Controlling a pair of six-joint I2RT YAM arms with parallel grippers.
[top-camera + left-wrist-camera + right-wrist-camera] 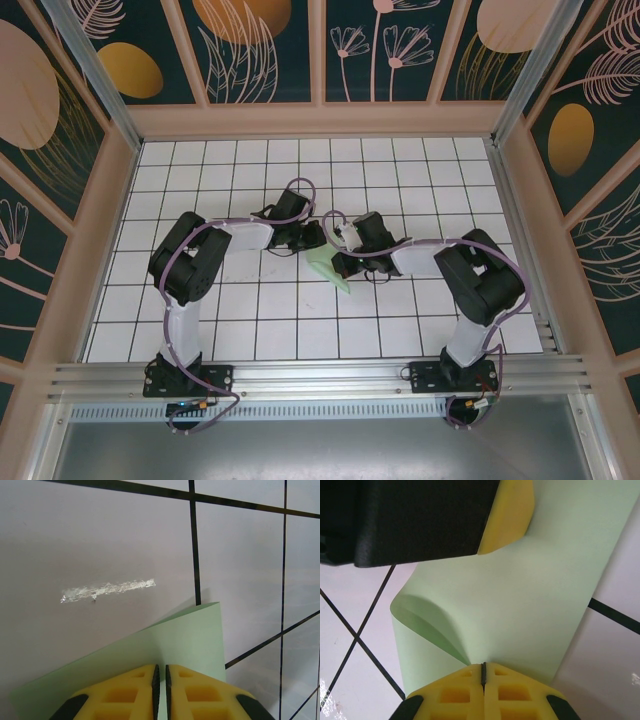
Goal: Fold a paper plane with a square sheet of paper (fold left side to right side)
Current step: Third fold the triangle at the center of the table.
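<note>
Pale mint-green paper [530, 595], loosely curled

The jaws hide much of the paper [328, 268].

White grid-tiled floor [250, 300], dark teal floral wall panels [265, 50], pale wooden frames [310, 120].

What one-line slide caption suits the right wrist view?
Right gripper pinches the mint-green paper, which bulges into a loose curl.
</note>
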